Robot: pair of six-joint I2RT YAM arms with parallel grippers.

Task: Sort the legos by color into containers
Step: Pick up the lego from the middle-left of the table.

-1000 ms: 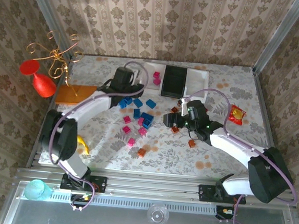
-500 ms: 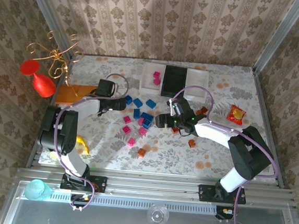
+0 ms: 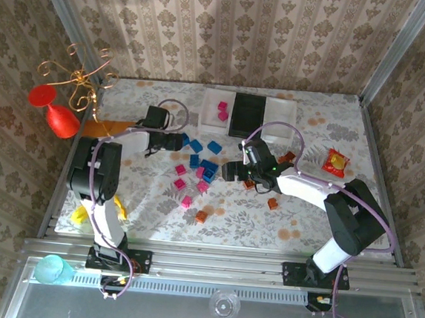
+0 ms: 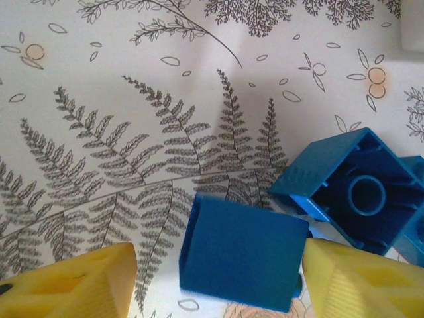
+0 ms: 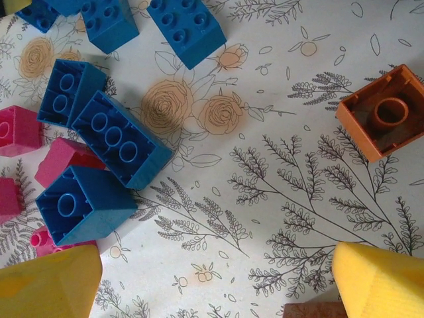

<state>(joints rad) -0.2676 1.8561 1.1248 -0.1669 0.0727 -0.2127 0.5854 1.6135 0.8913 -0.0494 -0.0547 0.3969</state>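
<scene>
My left hand [image 4: 215, 268] is spread low over the bench [image 4: 99, 99] with a blue brick [image 4: 238, 258] sitting between the fingers [image 4: 66, 285], not pinched yet as far as I can tell; straddling it like that so closing should catch its flat sides; right hand [image 5: 215, 262] is spread too, holding nothing, parked above the blue and pink pile [image 5: 112, 152] with an orange-brown brick [image 5: 381, 119] nearby; two pink ones [image 3: 222, 111] sit in the white tray [image 3: 207, 106] beside the black tray [image 3: 246, 117]

Beige damask-papered walls [image 3: 246, 28] around a floral-clothed table [image 3: 318, 229], aluminium rail [image 3: 218, 262] along its near edge.
</scene>
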